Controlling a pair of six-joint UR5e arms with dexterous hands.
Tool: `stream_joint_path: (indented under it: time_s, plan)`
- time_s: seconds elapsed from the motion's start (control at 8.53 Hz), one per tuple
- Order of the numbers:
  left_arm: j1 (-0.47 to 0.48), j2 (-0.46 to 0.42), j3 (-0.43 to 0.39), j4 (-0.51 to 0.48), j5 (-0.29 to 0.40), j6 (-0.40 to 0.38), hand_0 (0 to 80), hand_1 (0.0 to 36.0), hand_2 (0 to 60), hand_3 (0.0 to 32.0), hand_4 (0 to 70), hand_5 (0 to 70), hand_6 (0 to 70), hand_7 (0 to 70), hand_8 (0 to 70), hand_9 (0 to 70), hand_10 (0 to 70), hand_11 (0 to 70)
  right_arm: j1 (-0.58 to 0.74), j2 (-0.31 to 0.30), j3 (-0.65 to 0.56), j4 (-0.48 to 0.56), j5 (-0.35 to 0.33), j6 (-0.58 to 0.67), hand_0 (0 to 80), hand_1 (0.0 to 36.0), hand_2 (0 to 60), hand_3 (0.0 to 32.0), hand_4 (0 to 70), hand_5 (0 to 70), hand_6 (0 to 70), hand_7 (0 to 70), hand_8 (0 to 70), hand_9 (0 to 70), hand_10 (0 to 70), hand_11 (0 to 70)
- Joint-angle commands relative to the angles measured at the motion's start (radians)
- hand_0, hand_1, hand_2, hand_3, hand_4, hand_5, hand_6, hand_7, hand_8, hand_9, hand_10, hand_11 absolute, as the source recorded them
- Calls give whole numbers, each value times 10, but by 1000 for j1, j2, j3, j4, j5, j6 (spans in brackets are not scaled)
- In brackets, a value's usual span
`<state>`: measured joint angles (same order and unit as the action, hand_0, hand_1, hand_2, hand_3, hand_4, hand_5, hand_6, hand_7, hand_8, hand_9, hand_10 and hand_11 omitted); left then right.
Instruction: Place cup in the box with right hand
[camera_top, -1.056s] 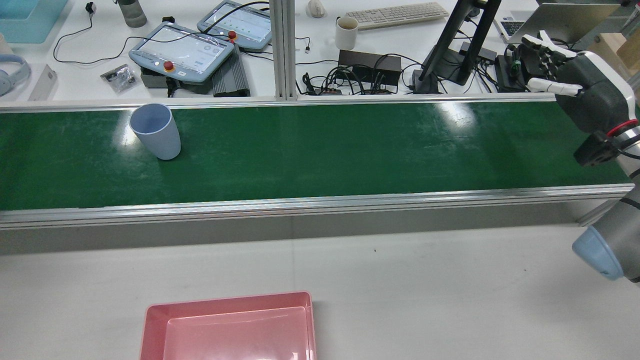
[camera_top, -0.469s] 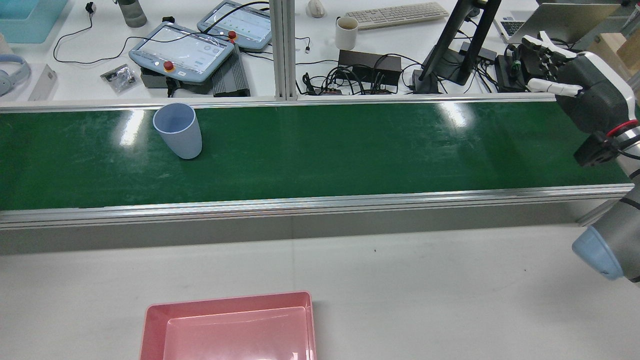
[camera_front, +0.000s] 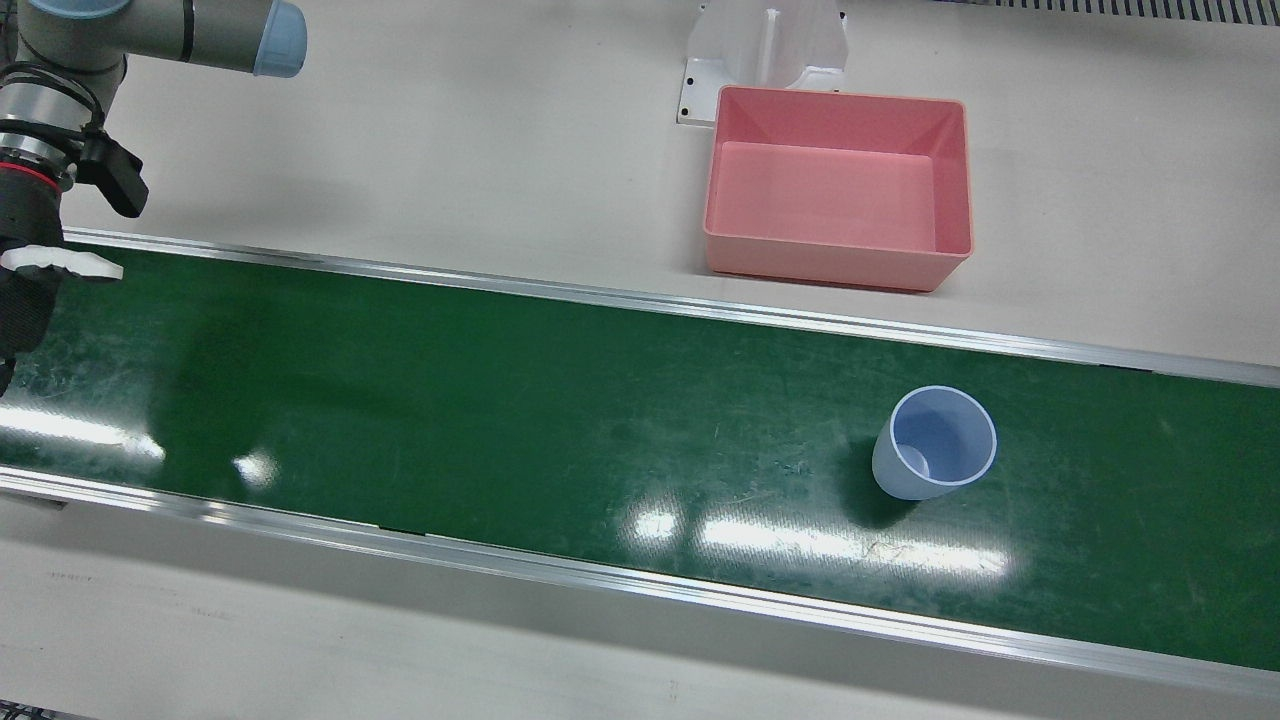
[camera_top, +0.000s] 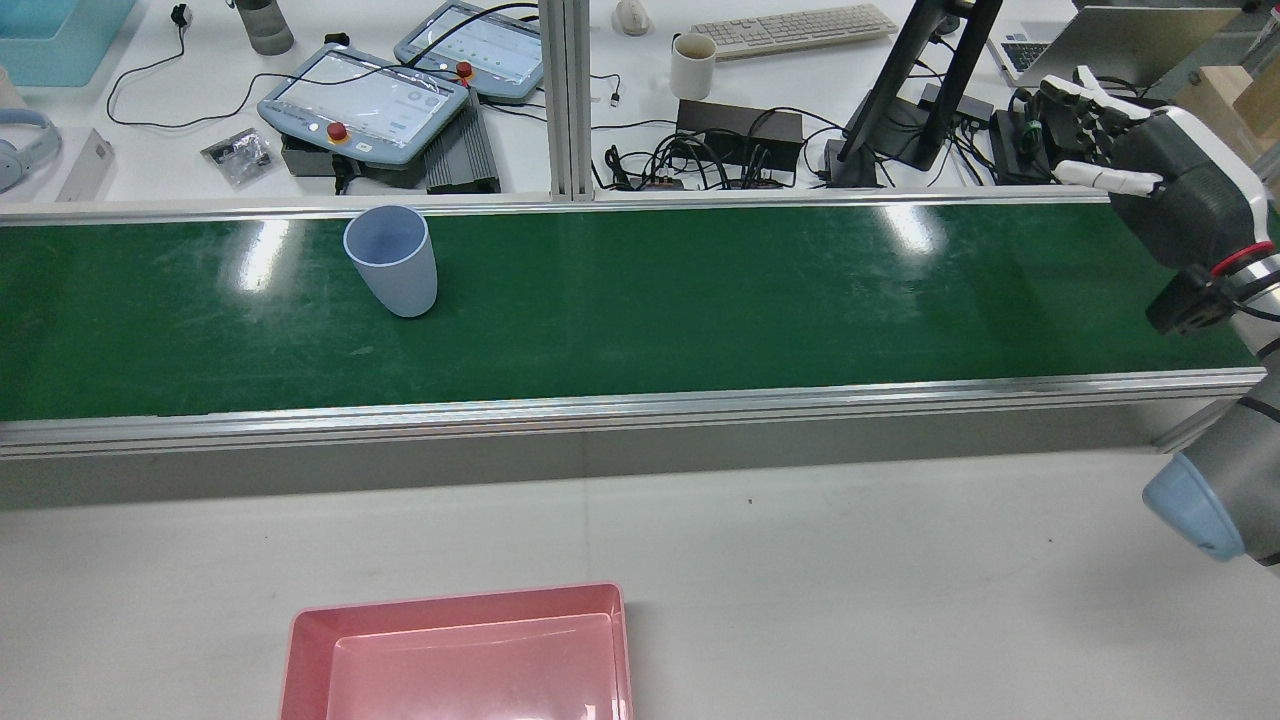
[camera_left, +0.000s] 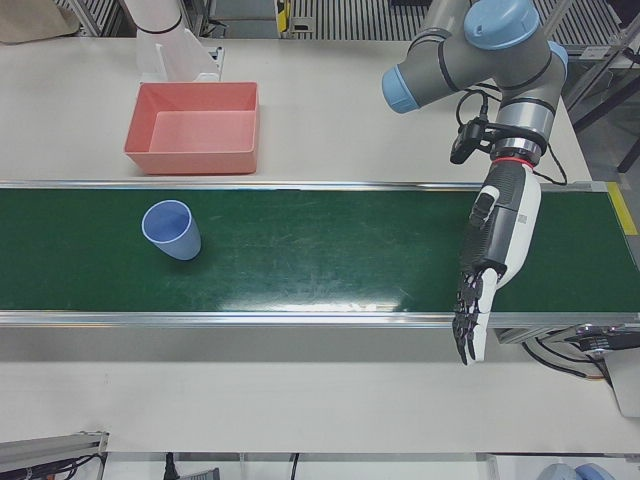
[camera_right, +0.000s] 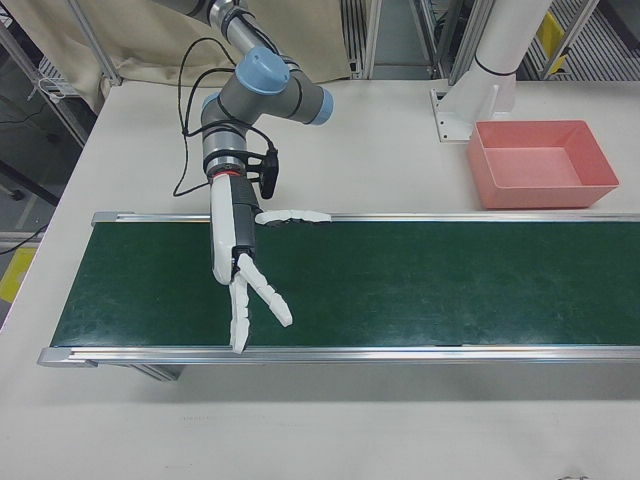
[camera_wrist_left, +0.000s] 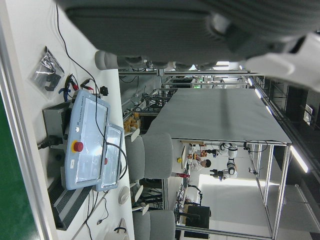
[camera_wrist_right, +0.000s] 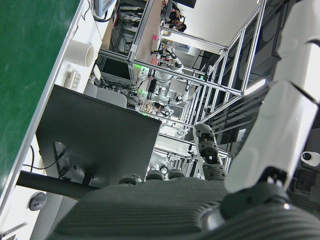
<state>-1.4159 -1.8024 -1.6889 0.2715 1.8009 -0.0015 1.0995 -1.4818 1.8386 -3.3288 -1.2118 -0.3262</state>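
A pale blue cup (camera_top: 392, 260) stands upright on the green conveyor belt (camera_top: 700, 290), midway between its rails. It also shows in the front view (camera_front: 932, 443) and the left-front view (camera_left: 172, 230). The pink box (camera_front: 835, 262) sits empty on the white table beside the belt, close to the cup; it also shows in the rear view (camera_top: 300, 640). My right hand (camera_top: 1170, 180) is open and empty, fingers spread, above the far end of the belt, well away from the cup; the right-front view (camera_right: 240, 260) shows it too. My left hand (camera_left: 490, 270) is open and empty over the belt's opposite end.
Beyond the belt's rail stands a desk with teach pendants (camera_top: 365, 100), a white mug (camera_top: 692, 65), a monitor stand (camera_top: 900, 100) and cables. A white pedestal (camera_front: 765, 50) stands behind the box. Aluminium rails edge both sides of the belt.
The cup has travelled along the belt toward my right hand, staying upright. My right hand has hardly moved.
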Motion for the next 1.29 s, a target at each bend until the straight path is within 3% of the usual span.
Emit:
stream_joint_path:
  time_s: [0.0,0.59,1.17]
  plan:
    - [0,0,0,0,0,0,0,0,0,0,0,0,0,0,0,0,0,0,-18,2,-2,-2,2,-1,469,145,96,0,32,28,3,0,0,0,0,0]
    - [0,0,-2,0,0,0,0,0,0,0,0,0,0,0,0,0,0,0,-42,8,-4,-2,3,-2,482,146,32,0,1,35,4,0,0,0,0,0]
    - [0,0,-2,0,0,0,0,0,0,0,0,0,0,0,0,0,0,0,-72,21,-6,-2,8,-5,479,147,50,0,14,33,4,0,0,0,0,0]
